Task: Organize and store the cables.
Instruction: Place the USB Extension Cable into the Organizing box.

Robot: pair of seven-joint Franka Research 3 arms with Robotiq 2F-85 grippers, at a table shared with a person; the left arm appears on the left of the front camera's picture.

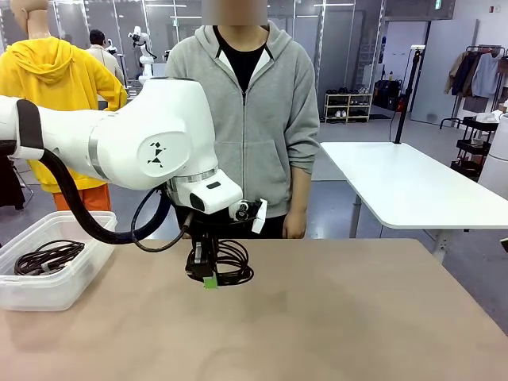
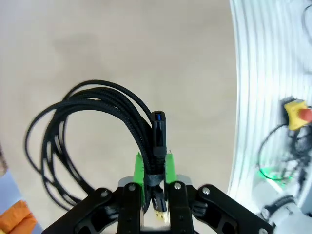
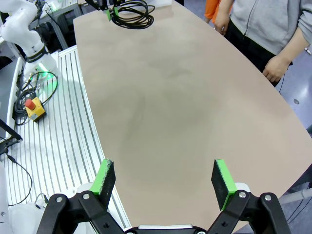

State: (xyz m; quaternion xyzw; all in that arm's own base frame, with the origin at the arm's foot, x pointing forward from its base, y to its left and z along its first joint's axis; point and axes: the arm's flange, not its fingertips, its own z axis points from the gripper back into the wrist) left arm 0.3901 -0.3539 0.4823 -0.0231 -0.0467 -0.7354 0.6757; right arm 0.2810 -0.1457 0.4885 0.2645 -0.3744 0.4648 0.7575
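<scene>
A coiled black cable (image 1: 234, 264) hangs above the far middle of the table, and my left gripper (image 1: 208, 279) is shut on its bundled part. In the left wrist view the green pads (image 2: 139, 170) clamp the cable (image 2: 92, 117), whose plug end sticks up between them, with the coil spreading left over the tabletop. Another coiled black cable (image 1: 48, 257) rests inside the clear plastic bin (image 1: 79, 266) at the table's left. My right gripper (image 3: 163, 180) stands open over the near table edge, nothing between its fingers. Far off in that view are the held cable (image 3: 134, 14) and the left gripper (image 3: 111, 12).
A person in a grey hoodie (image 1: 246, 111) stands at the far side, a hand (image 3: 274, 68) hanging by the table edge. A white ribbed platform (image 3: 58, 122) with a yellow emergency-stop button (image 3: 33, 108) runs along the robot's side. A white table (image 1: 405, 186) stands behind on the right.
</scene>
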